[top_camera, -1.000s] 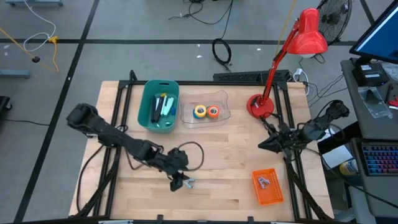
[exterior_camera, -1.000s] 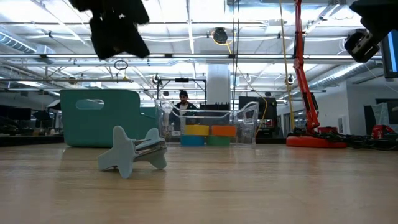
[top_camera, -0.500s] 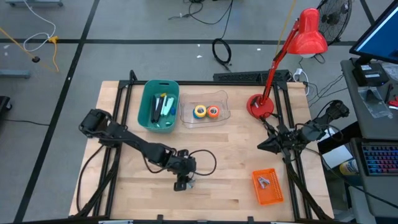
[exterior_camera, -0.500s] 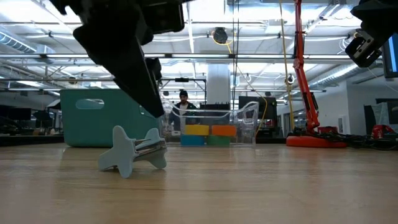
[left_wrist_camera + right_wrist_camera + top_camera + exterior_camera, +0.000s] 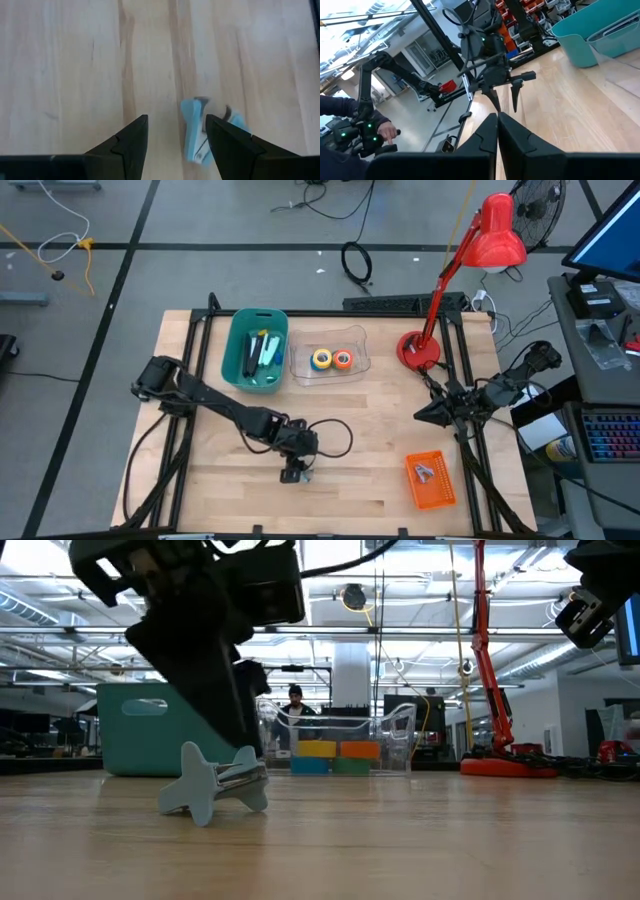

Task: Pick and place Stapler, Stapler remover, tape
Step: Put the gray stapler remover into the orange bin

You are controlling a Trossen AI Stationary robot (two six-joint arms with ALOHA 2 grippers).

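The light-blue stapler remover (image 5: pixel 214 785) lies on its side on the wooden table (image 5: pixel 380 430), in the near middle. My left gripper (image 5: pixel 176 125) is open and slants down over it. The remover (image 5: pixel 196 131) shows between the fingers, close to one finger, which hides part of it. I cannot tell whether a finger touches it. The tape rolls (image 5: pixel 331 360) sit in a clear tub at the back. I cannot pick out the stapler with certainty. My right gripper (image 5: pixel 497 122) is shut, level, above the table's right side.
A teal bin (image 5: pixel 255 350) with dark and green items stands beside the clear tub (image 5: pixel 352 340). A red desk lamp (image 5: pixel 420 350) is at the back right. An orange basket (image 5: pixel 430 482) sits at the near right. A person's hand (image 5: pixel 385 131) shows beyond the table.
My left gripper has come down from high above the table toward the stapler remover, rolling as it sank. Its fingers now stand just over the remover, which has stayed where it lay.
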